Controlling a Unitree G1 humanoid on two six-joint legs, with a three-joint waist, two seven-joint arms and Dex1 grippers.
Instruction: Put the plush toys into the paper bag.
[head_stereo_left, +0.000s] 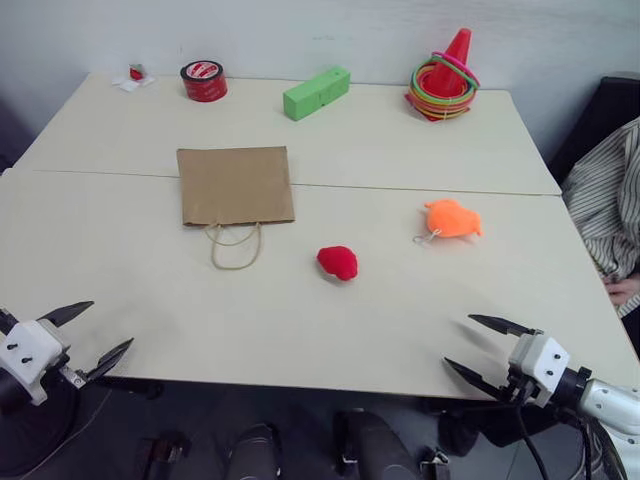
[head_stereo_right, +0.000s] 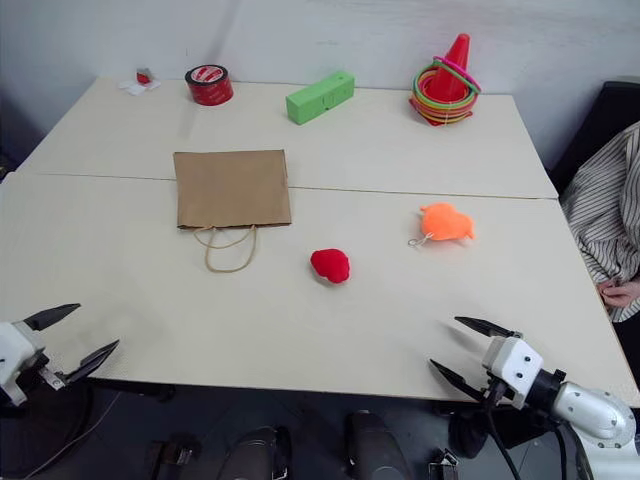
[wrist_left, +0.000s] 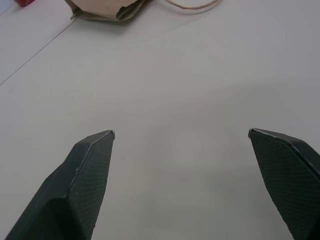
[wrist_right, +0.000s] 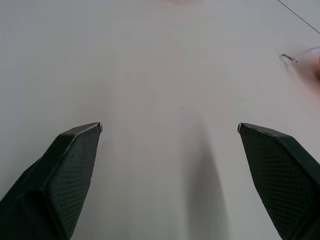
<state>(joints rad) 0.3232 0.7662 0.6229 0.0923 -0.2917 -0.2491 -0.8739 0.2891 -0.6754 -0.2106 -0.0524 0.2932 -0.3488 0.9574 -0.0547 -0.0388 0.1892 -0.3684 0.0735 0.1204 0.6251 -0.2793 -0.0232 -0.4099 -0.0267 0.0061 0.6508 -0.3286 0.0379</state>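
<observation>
A brown paper bag (head_stereo_left: 236, 185) lies flat on the cream table (head_stereo_left: 300, 320), its cord handles (head_stereo_left: 236, 250) pointing toward me. To its right, a little nearer, sits the red plush toy (head_stereo_left: 338, 262). The orange plush toy (head_stereo_left: 452, 218), with a small string loop, lies further right. My left gripper (head_stereo_left: 92, 328) hovers open at the table's near left edge, nothing between its fingers. Over the near right edge my right gripper (head_stereo_left: 472, 344) is open and empty too. The bag's edge (wrist_left: 107, 10) appears in the left wrist view.
Along the far edge stand a red tape roll (head_stereo_left: 204, 81), a green block (head_stereo_left: 316, 92), a small red and white item (head_stereo_left: 134, 76) and an orange cone with coloured rings (head_stereo_left: 445, 78). A person in a striped sleeve (head_stereo_left: 605, 205) sits at the right side.
</observation>
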